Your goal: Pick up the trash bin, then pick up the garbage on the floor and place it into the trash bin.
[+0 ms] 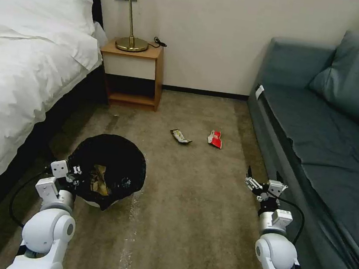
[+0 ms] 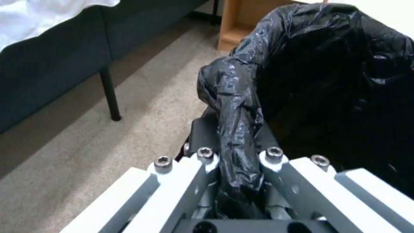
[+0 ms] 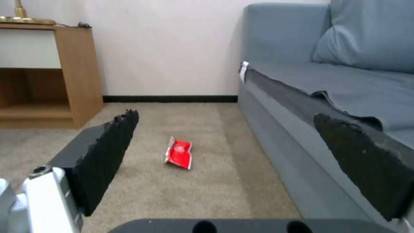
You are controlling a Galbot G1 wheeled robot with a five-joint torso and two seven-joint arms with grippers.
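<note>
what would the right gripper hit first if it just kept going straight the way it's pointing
Probably the back wall. The right gripper is open and aimed about level, well above the floor, though the wrapper lies between its fingers in the right wrist view. Nothing else shows in that line, though depth is hard to judge.

White trash bin [image 1: 92,203] body mostly hidden under its draped black bag [image 1: 117,162]

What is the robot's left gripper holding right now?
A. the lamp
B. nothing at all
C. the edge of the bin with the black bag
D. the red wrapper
C. The left gripper is clamped on the bag-covered rim of the trash bin, while the red wrapper lies on the floor ahead of the open right gripper.
</note>
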